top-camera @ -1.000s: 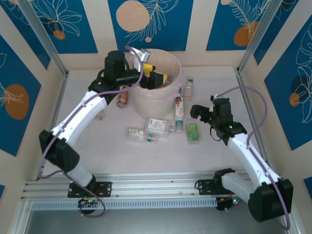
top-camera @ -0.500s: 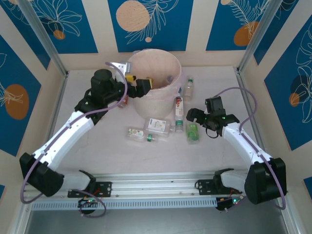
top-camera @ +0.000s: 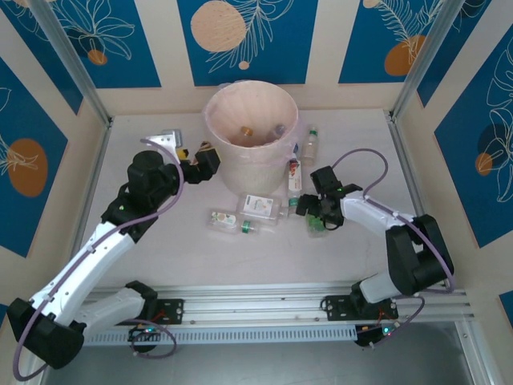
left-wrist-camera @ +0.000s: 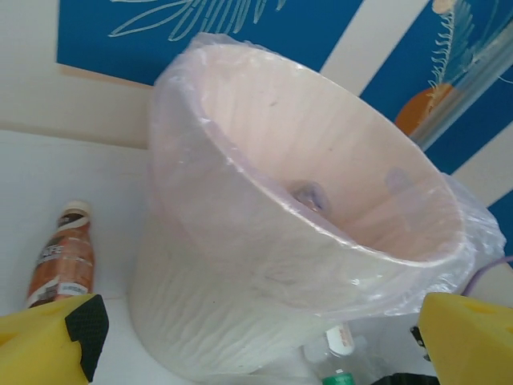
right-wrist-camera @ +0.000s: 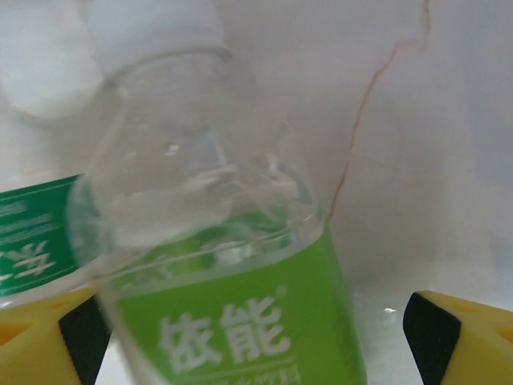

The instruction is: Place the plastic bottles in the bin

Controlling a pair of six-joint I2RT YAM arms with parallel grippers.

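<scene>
The bin stands at the back middle, with two bottles lying inside it. My left gripper hangs open and empty just left of the bin, close to its wall, its yellow fingers wide apart. A brown-labelled bottle lies by the bin's left side. My right gripper is open low over a green-labelled bottle. That bottle lies between the right fingers, with a gap on its right side.
Several more bottles lie in front of and right of the bin: a red-labelled one, a white-labelled one, two small ones and a green-capped one. The table's front part is bare. Walls close off three sides.
The left gripper has drawn back out of the bin, leftwards and down to its side. The right gripper has moved left and down onto the green-labelled bottle.
</scene>
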